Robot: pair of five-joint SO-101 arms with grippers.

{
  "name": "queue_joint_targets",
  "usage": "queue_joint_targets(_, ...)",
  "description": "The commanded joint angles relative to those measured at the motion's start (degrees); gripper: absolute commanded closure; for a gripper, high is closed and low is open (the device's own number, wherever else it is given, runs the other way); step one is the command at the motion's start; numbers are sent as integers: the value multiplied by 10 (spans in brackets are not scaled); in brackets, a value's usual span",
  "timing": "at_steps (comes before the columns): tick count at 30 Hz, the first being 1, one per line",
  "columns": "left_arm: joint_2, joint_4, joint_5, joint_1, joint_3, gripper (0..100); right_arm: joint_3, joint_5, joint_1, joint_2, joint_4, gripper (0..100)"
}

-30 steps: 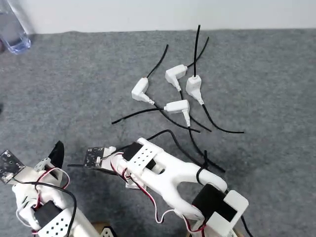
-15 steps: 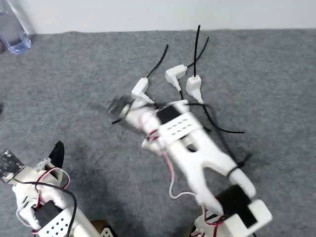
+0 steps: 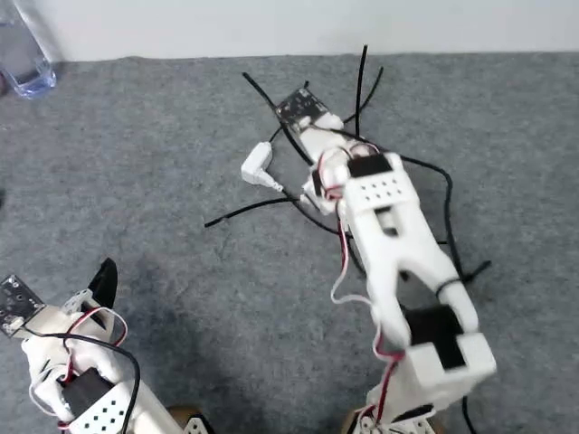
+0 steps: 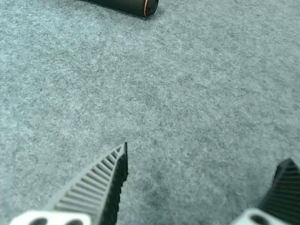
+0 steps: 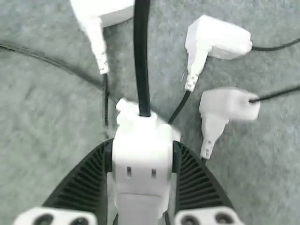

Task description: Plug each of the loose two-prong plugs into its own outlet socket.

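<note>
While w/in right claw (image 5: 141,146), plug (image 5: 140,161)

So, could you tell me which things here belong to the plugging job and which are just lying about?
For the job: white connector clamped in the right gripper; four loose white plugs beside it; their black cables.
Lying about: clear bottle; black cylinder.
</note>
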Motion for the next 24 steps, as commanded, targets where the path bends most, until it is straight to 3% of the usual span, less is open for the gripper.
queue_joint_targets(1, -2, 3, -3, 4, -4, 551, -150, -4, -1, 70, 45, 991)
queue_joint_targets(8, -2, 3, -3, 4, -4, 551, -316, -4, -3, 196, 135, 991)
queue_joint_targets(17, -1, 3, -3, 4, -4, 551, -343, -7, -4, 215, 138, 983)
queue_joint_targets(24, -1, 3, -3, 4, -4, 551, -340, -4, 7, 217, 143, 827)
